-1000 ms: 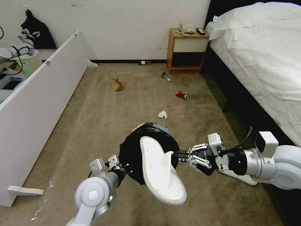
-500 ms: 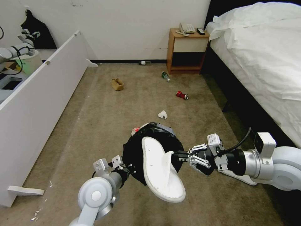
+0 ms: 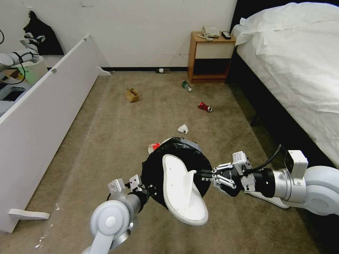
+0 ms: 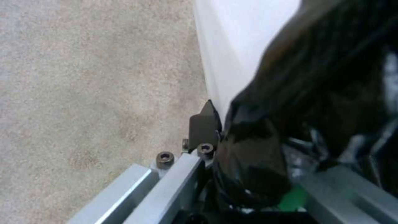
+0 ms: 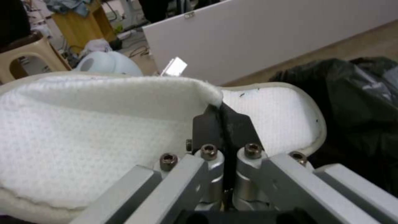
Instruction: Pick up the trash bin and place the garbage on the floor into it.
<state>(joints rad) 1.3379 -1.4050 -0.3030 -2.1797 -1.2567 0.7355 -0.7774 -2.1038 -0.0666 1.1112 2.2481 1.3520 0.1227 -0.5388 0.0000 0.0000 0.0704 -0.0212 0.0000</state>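
- R gripper point(image 3: 200, 175) is clamped on the strap of a white slipper point(image 3: 182, 189); in the R wrist view the fingers point(image 5: 224, 127) are pressed together w/ the strap edge pinched between them.
- Slipper is held insole-side up, tilted, just in front of the R fingertips, over the mouth of the trash bin point(image 3: 176, 157) and sticking out past its near rim.
- L gripper point(image 3: 151, 191) is closed on the bin's black-bagged rim point(image 4: 257, 149); bin is held off the floor point(image 3: 106, 141), tipped twd the R gripper.
- Beyond the bin, away from both grippers: tissue point(image 3: 183, 128) nearest, then red can point(image 3: 204, 106), brown paper bag point(image 3: 132, 94), green bottle.
- A red-and-white item point(image 3: 153, 146) is seen just past the bin's far-left edge.
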